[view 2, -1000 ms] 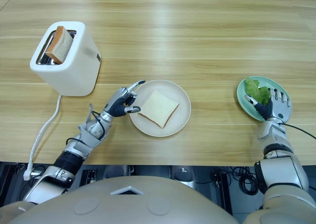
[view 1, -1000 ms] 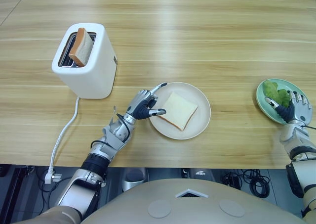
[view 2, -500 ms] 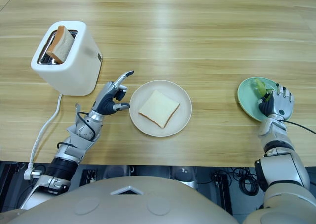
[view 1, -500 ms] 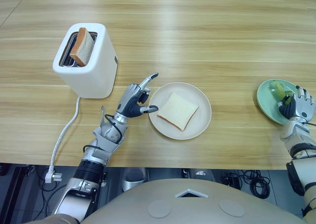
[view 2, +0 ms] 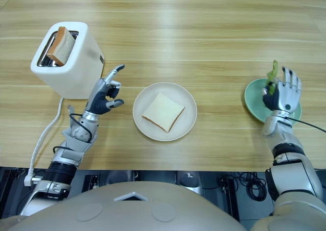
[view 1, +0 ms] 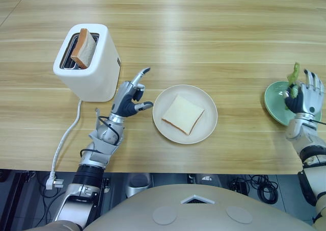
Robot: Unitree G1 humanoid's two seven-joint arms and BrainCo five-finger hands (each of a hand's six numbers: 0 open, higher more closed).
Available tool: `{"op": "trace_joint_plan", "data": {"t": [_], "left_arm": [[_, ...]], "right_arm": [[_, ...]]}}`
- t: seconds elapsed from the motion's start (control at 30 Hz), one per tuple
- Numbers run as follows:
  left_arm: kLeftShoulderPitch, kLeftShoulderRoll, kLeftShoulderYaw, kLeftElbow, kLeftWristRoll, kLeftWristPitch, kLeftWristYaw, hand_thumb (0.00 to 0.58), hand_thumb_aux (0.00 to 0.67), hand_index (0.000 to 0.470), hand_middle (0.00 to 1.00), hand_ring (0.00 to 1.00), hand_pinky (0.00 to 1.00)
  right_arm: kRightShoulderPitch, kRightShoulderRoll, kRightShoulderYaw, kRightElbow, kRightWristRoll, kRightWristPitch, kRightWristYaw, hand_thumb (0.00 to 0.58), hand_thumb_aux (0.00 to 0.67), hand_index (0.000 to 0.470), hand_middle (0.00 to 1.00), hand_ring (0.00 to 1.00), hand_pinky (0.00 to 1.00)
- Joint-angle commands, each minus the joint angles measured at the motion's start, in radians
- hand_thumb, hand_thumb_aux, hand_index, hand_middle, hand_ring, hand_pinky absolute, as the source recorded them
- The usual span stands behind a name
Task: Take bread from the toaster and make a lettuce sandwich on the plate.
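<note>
A white toaster (view 1: 89, 68) stands at the left with one bread slice (view 1: 84, 48) sticking up from its slot. On the beige plate (view 1: 206, 131) in the middle lies a second bread slice (view 1: 182, 113). My left hand (view 1: 129, 95) hovers between toaster and plate, holding nothing, its forefinger stretched out and the other fingers loosely bent. At the right edge my right hand (view 2: 280, 95) is raised above the green plate (view 2: 254, 102), pinching a piece of lettuce (view 2: 273, 71) that stands up from its fingers.
The toaster's white cable (view 1: 66, 137) runs from its base down to a plug (view 1: 53, 182) past the table's front edge. Bare wooden tabletop (view 1: 204, 32) stretches behind the plates and between them.
My left hand has drawn back left from the beige plate towards the toaster. My right hand closed on the lettuce and lifted it off the green plate.
</note>
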Motion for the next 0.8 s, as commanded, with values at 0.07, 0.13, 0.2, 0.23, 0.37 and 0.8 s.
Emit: {"op": "trace_joint_plan", "data": {"t": [0.07, 0.13, 0.2, 0.23, 0.37, 0.8], "left_arm": [[-0.001, 0.001, 0.021, 0.007, 0.019, 0.009, 0.028, 0.0, 0.0, 0.0, 0.9, 0.9, 0.9], [0.004, 0.005, 0.031, -0.019, 0.043, 0.01, 0.048, 0.0, 0.0, 0.0, 0.91, 0.91, 0.91], [0.012, 0.01, 0.044, -0.049, 0.062, 0.014, 0.062, 0.0, 0.0, 0.0, 0.9, 0.9, 0.9], [0.015, 0.008, 0.049, -0.059, 0.061, 0.015, 0.064, 0.0, 0.0, 0.0, 0.9, 0.9, 0.9], [0.031, 0.002, 0.054, -0.105, 0.067, 0.02, 0.065, 0.0, 0.0, 0.0, 0.9, 0.9, 0.9], [0.021, -0.01, 0.072, -0.106, 0.039, 0.026, 0.064, 0.0, 0.0, 0.0, 0.9, 0.9, 0.9]], "right_arm": [[0.088, 0.081, 0.009, -0.322, -0.001, -0.014, 0.098, 0.58, 0.67, 0.46, 0.0, 0.0, 0.0], [0.09, 0.136, 0.045, -0.406, -0.034, -0.021, 0.138, 0.58, 0.67, 0.46, 0.0, 0.0, 0.0], [0.078, 0.189, 0.086, -0.448, -0.07, -0.031, 0.173, 0.58, 0.67, 0.46, 0.0, 0.0, 0.0], [0.073, 0.207, 0.104, -0.454, -0.088, -0.036, 0.186, 0.58, 0.67, 0.46, 0.0, 0.0, 0.0], [0.051, 0.259, 0.192, -0.422, -0.184, -0.064, 0.202, 0.58, 0.67, 0.46, 0.0, 0.0, 0.0], [0.086, 0.258, 0.27, -0.348, -0.241, -0.195, 0.194, 0.58, 0.67, 0.46, 0.0, 0.0, 0.0]]}}
